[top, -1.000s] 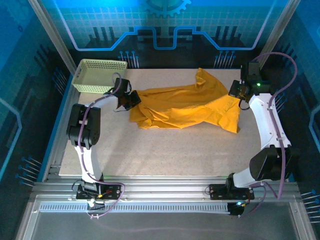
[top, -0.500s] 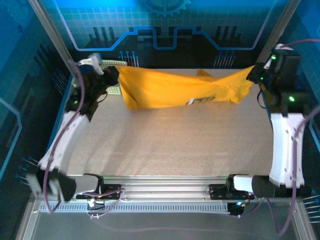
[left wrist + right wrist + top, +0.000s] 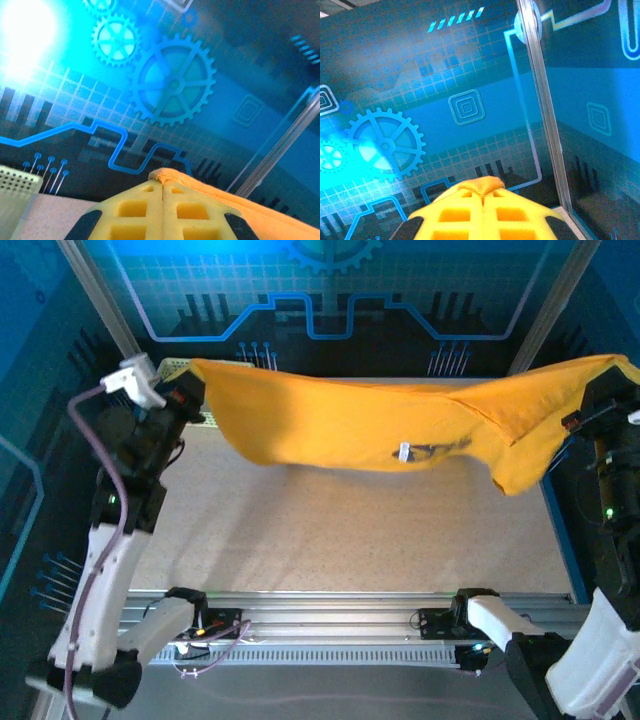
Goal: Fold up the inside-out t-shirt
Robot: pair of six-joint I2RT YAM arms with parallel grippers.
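Top external: the t-shirt (image 3: 370, 425) hangs stretched in the air over the far half of the surface (image 3: 330, 540). It is higher and wider than half a second ago; a second ago it lay crumpled on the surface. The left fingers (image 3: 192, 392) and right fingers (image 3: 592, 412) each pinch one end, and I see both arms raised further and spread apart. A dark print shows near the shirt's middle.

Left wrist: the fingers are clamped tight on an orange hem, with the basket (image 3: 17, 190) at lower left.

Right wrist: the fingers are closed on a fold of the shirt.
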